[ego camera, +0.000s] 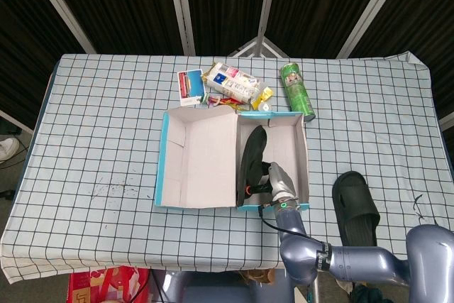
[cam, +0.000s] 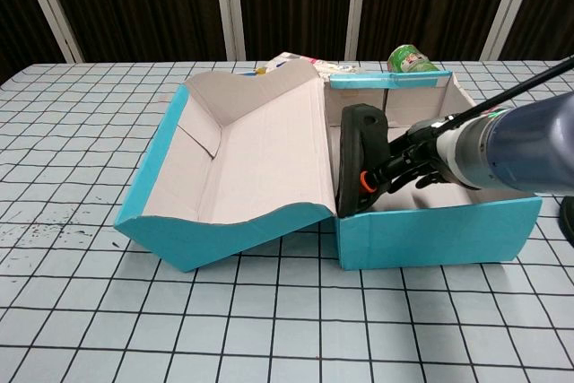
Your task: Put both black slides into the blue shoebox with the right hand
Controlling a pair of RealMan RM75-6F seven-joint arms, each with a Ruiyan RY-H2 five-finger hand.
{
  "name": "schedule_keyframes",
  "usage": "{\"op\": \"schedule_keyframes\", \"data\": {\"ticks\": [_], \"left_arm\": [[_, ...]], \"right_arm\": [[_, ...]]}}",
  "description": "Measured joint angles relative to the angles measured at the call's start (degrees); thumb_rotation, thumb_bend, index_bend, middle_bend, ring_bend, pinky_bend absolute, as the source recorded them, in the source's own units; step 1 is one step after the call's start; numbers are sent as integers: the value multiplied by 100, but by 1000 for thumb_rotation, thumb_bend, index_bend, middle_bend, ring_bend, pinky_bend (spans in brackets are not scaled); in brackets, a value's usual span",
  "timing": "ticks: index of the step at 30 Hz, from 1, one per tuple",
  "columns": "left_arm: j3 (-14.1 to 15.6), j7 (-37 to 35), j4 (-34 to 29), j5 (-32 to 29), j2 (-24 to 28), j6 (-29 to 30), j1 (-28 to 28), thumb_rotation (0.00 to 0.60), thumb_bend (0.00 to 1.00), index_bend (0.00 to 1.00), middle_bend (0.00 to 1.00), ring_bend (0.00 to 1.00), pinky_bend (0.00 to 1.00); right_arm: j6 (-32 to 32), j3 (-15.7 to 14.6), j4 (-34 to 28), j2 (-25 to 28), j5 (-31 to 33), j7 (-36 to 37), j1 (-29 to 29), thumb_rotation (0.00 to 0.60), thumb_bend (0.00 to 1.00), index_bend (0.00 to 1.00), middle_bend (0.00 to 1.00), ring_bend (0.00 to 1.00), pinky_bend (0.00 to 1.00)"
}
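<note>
Presently the right hand (cam: 414,166) grips one slide (cam: 357,157) on edge against the shoebox's (cam: 439,230) left wall; second slide (ego camera: 355,206) lies rightward on the table (ego camera: 106,125).

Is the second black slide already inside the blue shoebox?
No, the second black slide lies on the table, outside the blue shoebox, to its right in the head view.

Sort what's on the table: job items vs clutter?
Job:
right robot hand
black slide in the robot hand, on edge inside the box
blue shoebox
second black slide on the table

Clutter:
green can
snack packet
small card
</note>
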Motion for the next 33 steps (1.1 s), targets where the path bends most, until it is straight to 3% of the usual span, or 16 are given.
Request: {"op": "schedule_keyframes", "data": {"ticks": [12,23,33], "left_arm": [[9,98,-28,4,-17,3,-17,600,373,85,0,0,92],[12,70,-27,13,-13,19,-10,600,373,86,0,0,92],[11,26,-15,13,-2,24,-1,600,373,86,0,0,92]], "right_arm": [[-358,-204,152,24,-382,44,-289,600,673,613,397,256,80],[506,-765,547,-548,-1628,-471,-259,600,673,614,397,256,80],[526,-712,699,-770,-1701,-814,-345,600,673,614,397,256,80]]}}
